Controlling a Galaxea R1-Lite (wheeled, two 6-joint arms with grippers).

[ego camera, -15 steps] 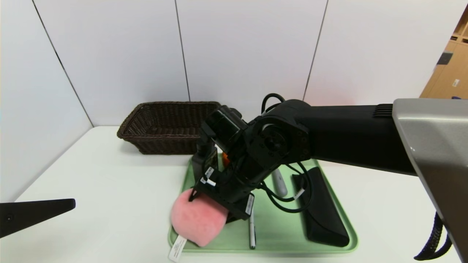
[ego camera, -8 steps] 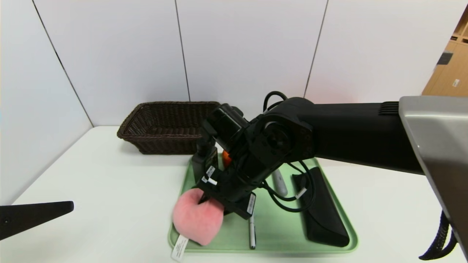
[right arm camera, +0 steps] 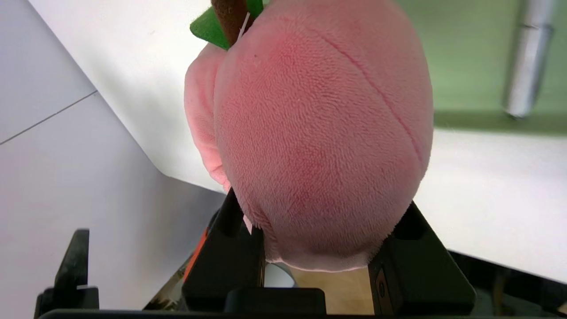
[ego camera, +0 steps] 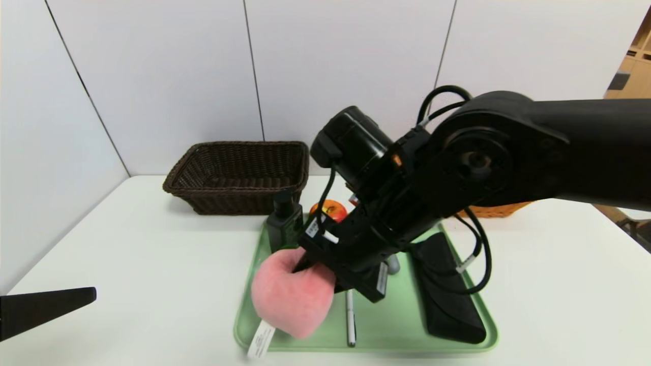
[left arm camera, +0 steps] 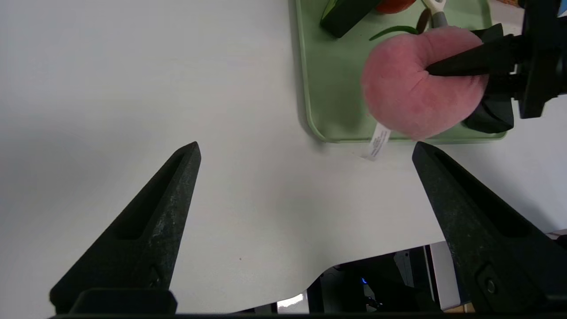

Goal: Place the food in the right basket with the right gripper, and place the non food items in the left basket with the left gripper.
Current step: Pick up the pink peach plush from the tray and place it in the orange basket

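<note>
Right now
right gripper (ego camera: 311, 268): clamped on plush peach (ego camera: 291, 299), above green tray's (ego camera: 407, 330) near-left rim
left gripper (left arm camera: 305, 155): jaws wide, over bare table (ego camera: 127, 264), well apart

The pale green plastic tray (ego camera: 407, 325) lay on the white worktop (ego camera: 127, 264). Behind the tray to its left stood the dark brown woven wicker basket (ego camera: 236, 175); behind it to the right, the orange-tan wicker basket (ego camera: 496, 209). On the tray's rear left corner stood the dark pump bottle (ego camera: 284, 223), the shiny red-yellow apple (ego camera: 330, 209) just right of it. The long black soft glasses case (ego camera: 450, 300) lay along the tray's right side, the slim white pen (ego camera: 350, 317) near its front middle. The fuzzy pink plush peach (ego camera: 291, 300) hung over the tray's front left corner, pinched in the right end effector (ego camera: 318, 272).
</note>
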